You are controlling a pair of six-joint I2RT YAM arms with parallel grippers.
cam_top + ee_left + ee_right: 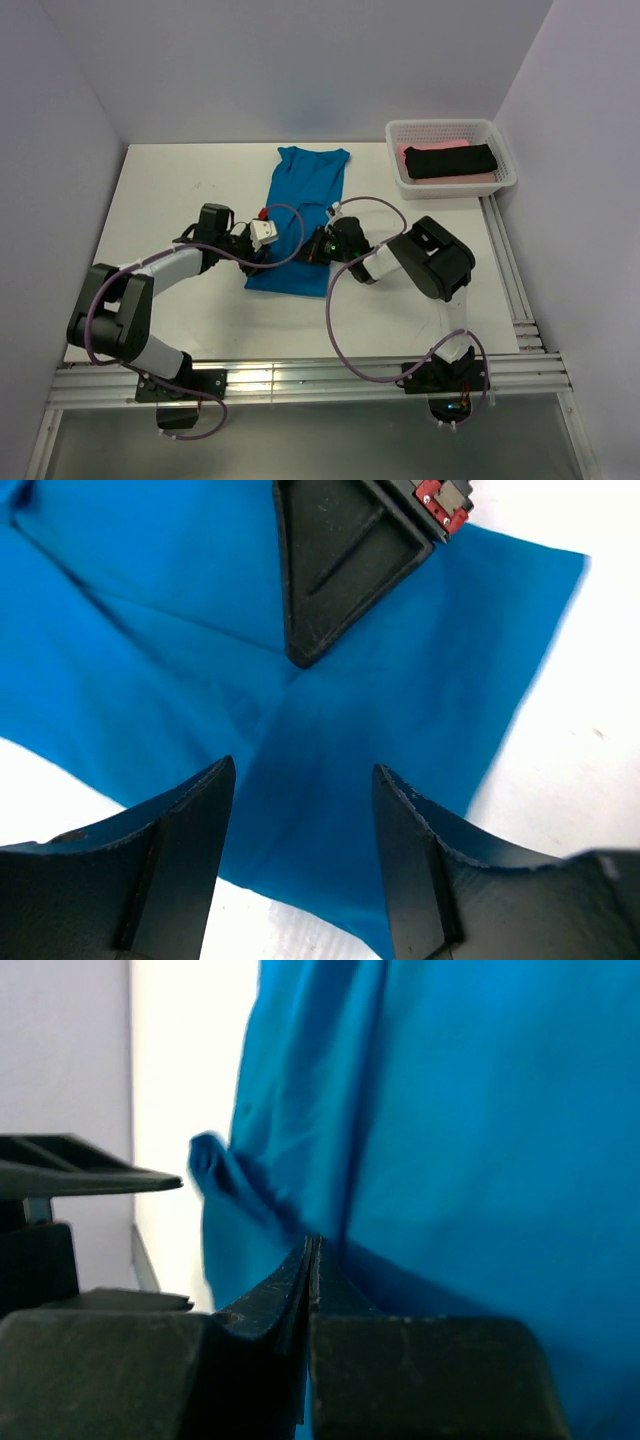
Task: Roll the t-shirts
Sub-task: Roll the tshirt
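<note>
Basket (440,124), white mesh, far right corner of counter (170,200): black t-shirt (450,161) rolled, lying on top of pink t-shirt (420,149).
Blue t-shirt (300,190): spread flat at counter centre in a long narrow shape.
Left end effector (262,236): jaws apart, over near left part of blue t-shirt, nothing between them.
Right end effector (321,243): jaws together, tips on near right part of blue t-shirt, creases meeting there. Cloth pinched or not: cannot tell.

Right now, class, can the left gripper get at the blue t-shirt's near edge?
Probably yes: the left gripper hovers open right over the blue t-shirt near that edge, with nothing between them.
</note>
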